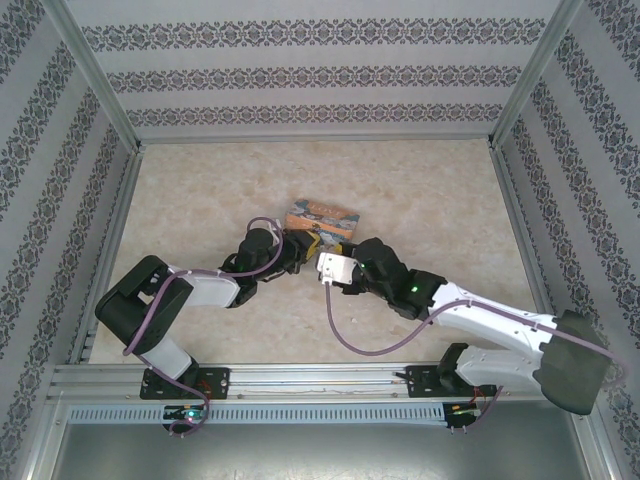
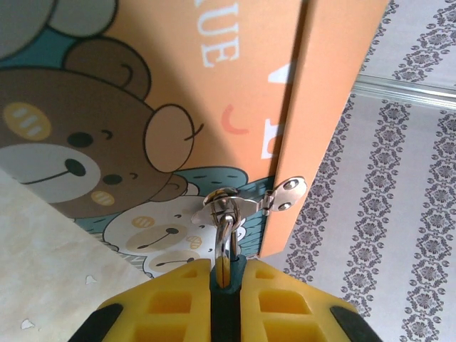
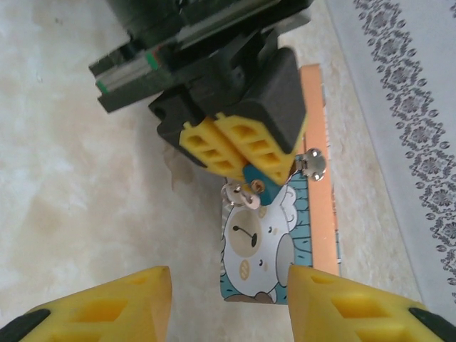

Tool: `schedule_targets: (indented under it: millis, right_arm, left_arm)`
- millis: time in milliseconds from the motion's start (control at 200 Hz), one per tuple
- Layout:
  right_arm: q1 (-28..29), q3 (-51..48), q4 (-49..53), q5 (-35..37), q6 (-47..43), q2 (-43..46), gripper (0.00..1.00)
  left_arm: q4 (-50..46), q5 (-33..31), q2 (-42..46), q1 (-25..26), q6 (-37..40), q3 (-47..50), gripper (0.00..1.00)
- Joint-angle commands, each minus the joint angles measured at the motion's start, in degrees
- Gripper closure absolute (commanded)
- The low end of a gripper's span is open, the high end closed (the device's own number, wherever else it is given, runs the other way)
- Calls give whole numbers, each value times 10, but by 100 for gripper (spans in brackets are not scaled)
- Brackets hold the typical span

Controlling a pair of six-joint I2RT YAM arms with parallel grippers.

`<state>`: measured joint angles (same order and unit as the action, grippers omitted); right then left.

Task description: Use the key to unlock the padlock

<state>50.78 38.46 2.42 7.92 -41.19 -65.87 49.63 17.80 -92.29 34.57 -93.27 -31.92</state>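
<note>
On the marble-patterned table (image 1: 200, 200), both arms reached in toward the middle and met at the near edge of the cartoon-printed box (image 1: 322, 216), which lay flat near the centre of the surface. The left gripper (image 3: 246, 160) had its yellow fingers pressed together on the padlock (image 3: 254, 178), pinching the small teal body from both sides just off the box's edge. The right gripper (image 3: 228, 299) hovered near it, facing it with its jaws spread and nothing visible between them. No key could be made out.

The padlock's thin silvery shackle (image 2: 225, 231) was threaded through the box's metal hasp (image 2: 288, 192), so the lock was tethered to the box while held. A small pale spot on the end of the body facing the right gripper was probably the keyhole (image 3: 258, 184).

The danger from here seemed to lie in that tether and in the narrow hold. A push from the right side that missed the keyhole would likely twist the lock in the left fingers or drag the light box along with it, and the slim body could slip free. An approach without the key properly seated would achieve nothing.
</note>
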Motion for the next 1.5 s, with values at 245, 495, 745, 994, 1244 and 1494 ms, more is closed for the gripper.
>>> schedule_targets:
  millis: [245, 495, 745, 994, 1244, 1494]
  right_arm:
    - [4, 32, -25, 29, -45, -63, 56]
    - [1, 38, -56, 41, -44, -102, 63]
    - [-8, 46, -81, 43, -34, -114, 68]
    - [-15, 52, -85, 47, -32, -126, 73]
    - [-15, 63, -85, 50, -25, -147, 75]
    - [-16, 67, -88, 53, -20, -161, 80]
  left_arm:
    - [7, -3, 12, 13, 9, -8, 88]
    - [14, 0, 5, 14, 5, -10, 88]
    - [18, 1, -1, 15, 3, -13, 88]
    - [23, 3, -6, 15, 0, -14, 88]
    - [32, 3, -11, 16, -4, -13, 88]
    - [37, 4, -14, 16, -6, -14, 88]
